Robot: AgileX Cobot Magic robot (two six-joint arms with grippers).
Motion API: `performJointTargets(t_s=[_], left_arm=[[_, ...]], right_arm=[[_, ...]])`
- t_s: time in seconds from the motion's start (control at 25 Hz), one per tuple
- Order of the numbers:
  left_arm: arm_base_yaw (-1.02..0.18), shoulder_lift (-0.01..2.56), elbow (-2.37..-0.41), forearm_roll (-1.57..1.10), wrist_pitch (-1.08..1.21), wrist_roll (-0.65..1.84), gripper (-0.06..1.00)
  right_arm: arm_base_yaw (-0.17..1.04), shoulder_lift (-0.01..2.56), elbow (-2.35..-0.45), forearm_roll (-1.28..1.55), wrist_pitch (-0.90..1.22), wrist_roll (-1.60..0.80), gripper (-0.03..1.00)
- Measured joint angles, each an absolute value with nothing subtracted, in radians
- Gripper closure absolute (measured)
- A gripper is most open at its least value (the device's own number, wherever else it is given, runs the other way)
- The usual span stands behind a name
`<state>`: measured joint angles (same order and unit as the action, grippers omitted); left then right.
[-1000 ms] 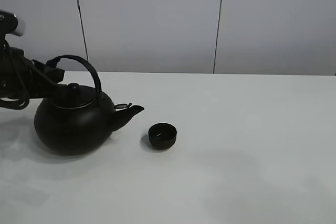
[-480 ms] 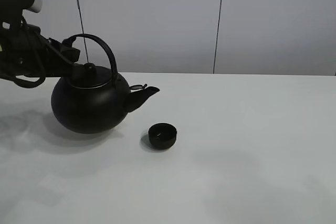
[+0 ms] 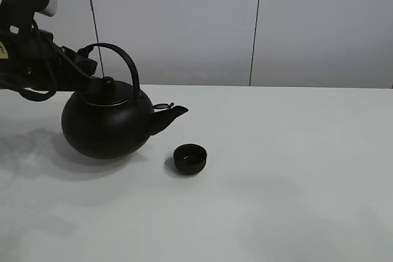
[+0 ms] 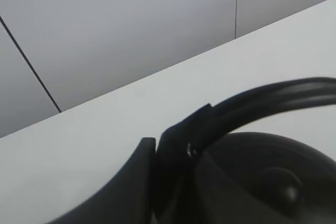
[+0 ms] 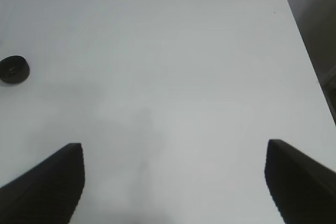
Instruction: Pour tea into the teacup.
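Observation:
A big round black kettle (image 3: pixel 107 124) with an arched handle (image 3: pixel 116 53) hangs above the white table (image 3: pixel 288 170), its short spout (image 3: pixel 175 113) pointing right. My left gripper (image 3: pixel 86 64) is shut on the handle's left end; in the left wrist view the fingers (image 4: pixel 173 153) clamp the handle (image 4: pixel 262 100) above the kettle's lid (image 4: pixel 273 182). The small black teacup (image 3: pixel 190 158) stands on the table just below and right of the spout; it also shows far off in the right wrist view (image 5: pixel 13 70). My right gripper (image 5: pixel 176 182) is open and empty over bare table.
The table's right edge and far corner (image 5: pixel 294 19) show in the right wrist view. A grey panelled wall (image 3: pixel 258 23) stands behind the table. The kettle's shadow (image 3: pixel 37 151) lies on the table at left.
My left gripper has lifted the kettle off the table and carried it right toward the teacup; over the last half second it moved only slightly. The teacup has not moved.

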<state>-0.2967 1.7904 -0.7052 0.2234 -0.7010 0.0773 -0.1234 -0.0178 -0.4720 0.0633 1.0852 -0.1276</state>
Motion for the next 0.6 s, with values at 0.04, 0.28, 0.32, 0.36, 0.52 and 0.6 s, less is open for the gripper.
performJointTargets(t_s=[0.04,0.28,0.32,0.36,0.52,0.6], left_arm=[[-0.297,1.790,-0.713,0.224,-0.687,0.078,0.83],[-0.297,1.790,-0.744,0.242,-0.641,0.081,0.83],[-0.297,1.790,-0.748,0.243,-0.632,0.081,0.83],[-0.297,1.790,-0.747,0.244,-0.631,0.081,0.83],[-0.297,1.790,-0.747,0.248,-0.627,0.082,0.83],[-0.297,1.790,-0.747,0.248,-0.627,0.082,0.83]], right_arm=[[-0.123,-0.018,-0.472,0.063,1.085,-0.128,0.33],[-0.123,-0.018,-0.472,0.063,1.085,-0.128,0.33],[-0.123,-0.018,-0.472,0.063,1.085,-0.128,0.33],[-0.123,-0.018,-0.472,0.063,1.085,-0.128,0.33],[-0.123,-0.018,-0.472,0.063,1.085,-0.128,0.33],[-0.123,-0.018,-0.472,0.063,1.085,-0.128,0.33]])
